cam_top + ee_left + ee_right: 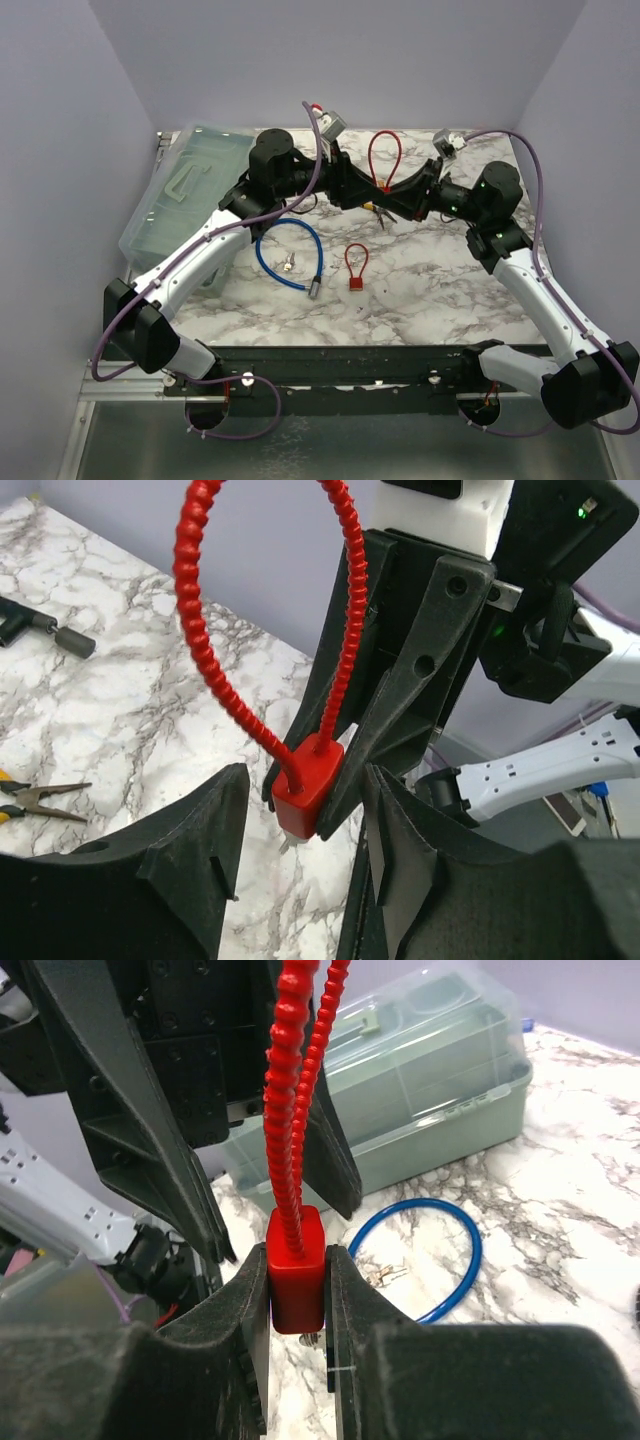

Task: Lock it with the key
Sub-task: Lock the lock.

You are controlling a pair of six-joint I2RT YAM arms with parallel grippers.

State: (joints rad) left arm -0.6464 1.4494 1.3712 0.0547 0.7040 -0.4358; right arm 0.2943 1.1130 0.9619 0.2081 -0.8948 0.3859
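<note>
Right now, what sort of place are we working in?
Likely a lab test booth: plain pale walls around a marble-patterned tabletop, a clear plastic toolbox, pliers lying out.

A clear green toolbox (185, 195) sits left on the marble table (440, 290); pliers (40, 800) lie mid-table.

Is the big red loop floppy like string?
Probably not: the red loop stands up in an arch above the right gripper, so it seems springy. Its ribbed skin likely isn't slippery.
</note>
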